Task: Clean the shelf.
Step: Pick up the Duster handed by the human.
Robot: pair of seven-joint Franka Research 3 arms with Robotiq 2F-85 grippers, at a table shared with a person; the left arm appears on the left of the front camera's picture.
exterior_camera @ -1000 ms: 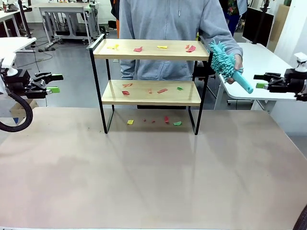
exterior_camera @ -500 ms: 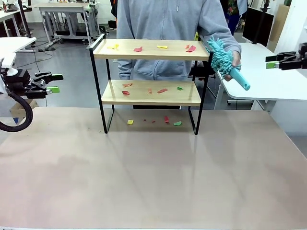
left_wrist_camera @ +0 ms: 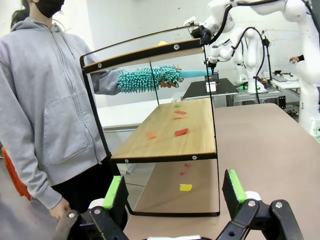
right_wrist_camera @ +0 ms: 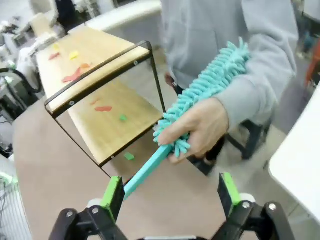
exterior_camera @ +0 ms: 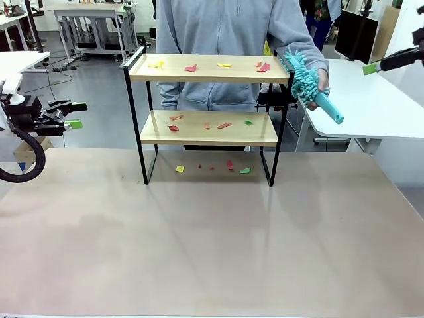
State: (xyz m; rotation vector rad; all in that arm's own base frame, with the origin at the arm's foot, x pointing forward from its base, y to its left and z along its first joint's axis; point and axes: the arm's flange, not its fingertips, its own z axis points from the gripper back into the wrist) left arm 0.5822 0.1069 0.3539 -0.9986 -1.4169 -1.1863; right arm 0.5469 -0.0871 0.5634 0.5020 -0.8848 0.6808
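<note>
Green pads stand wide apart on the left gripper [exterior_camera: 76, 114], its jaws open and empty, hanging above the left edge of the table [exterior_camera: 212, 238]. The right gripper [right_wrist_camera: 170, 192] is also spread wide with nothing between its pads, raised at the far right above a white side table [exterior_camera: 371, 109]. Just beyond it, the person's hand [right_wrist_camera: 200, 127] holds a teal duster [right_wrist_camera: 205, 85] by the base of its fluffy head, with the handle pointing down towards the gripper.

The shelf [exterior_camera: 209, 74] stands upright at the far middle of the table. It has two light wooden boards in a thin black frame. Red, yellow and green paper scraps [exterior_camera: 191, 67] lie on both boards and on the table beneath. The tabletop is a pale, matt beige, bare in front of the shelf. Behind it are grey floor and more white tables.

The front view gives the shelf face-on, the person in a grey hoodie [exterior_camera: 225, 26] directly behind it, and the duster [exterior_camera: 305, 76] level with the right end of the top board. The left wrist view looks along the shelf [left_wrist_camera: 170, 147] from its end, with the duster [left_wrist_camera: 145, 79] held across just under the top board's edge. The right wrist view looks down on the opposite end of the shelf [right_wrist_camera: 115, 135] and shows the fingers wrapped round the duster.
</note>
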